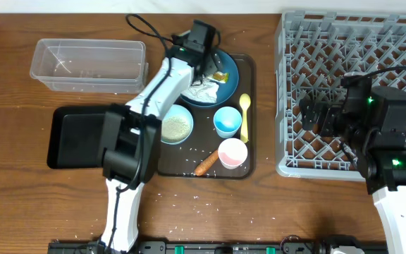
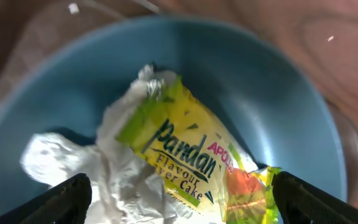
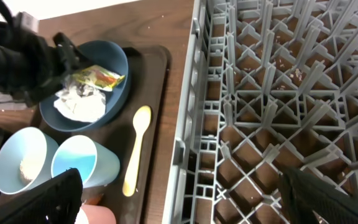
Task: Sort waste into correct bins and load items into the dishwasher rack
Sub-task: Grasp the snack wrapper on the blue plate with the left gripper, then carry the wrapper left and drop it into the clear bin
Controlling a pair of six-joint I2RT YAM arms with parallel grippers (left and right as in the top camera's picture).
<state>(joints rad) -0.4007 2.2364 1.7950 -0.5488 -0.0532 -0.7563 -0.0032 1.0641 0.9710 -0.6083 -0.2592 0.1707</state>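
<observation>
Over the dark blue plate [image 1: 230,67] at the back of the brown tray [image 1: 251,141], left gripper [image 2: 182,199] hangs released, fingers spread wide either side of the waste, grasping nothing

Right gripper [image 3: 191,199]: also released and empty, parked over the grey rack [image 1: 330,42]

Progress, judged from the layout: barely begun
- Clear tub [image 1: 90,63] and black tray [image 1: 76,137] hold no waste that I can see
- Rack carries no dishes
- Wrapper [image 2: 185,149] and tissue [image 2: 73,162] lie together on the plate, touching
- Bowl [image 1: 177,125] has rice in it; more grains are scattered on the brown tray and the surface [image 1: 20,197]
- Carrot stick [image 1: 206,164] lies at the tray's front edge, near the pink cup [image 1: 232,152]
- Blue cup [image 1: 228,121] and yellow spoon [image 1: 244,116] sit side by side on the tray, not yet loaded

Likely step in hand: picking the wrapper off the plate

Materials:
- Wrapper is glossy yellow-green film, creased, printed, likely slippery and springy
- Tissue is soft, crumpled, matt white
- Plate is smooth, shallow, round
- Cups and spoon look like light moulded plastic
- Rack is a rigid open lattice with upright pegs
- Tub is thin-walled and see-through
- Surface is dark wood grain
</observation>
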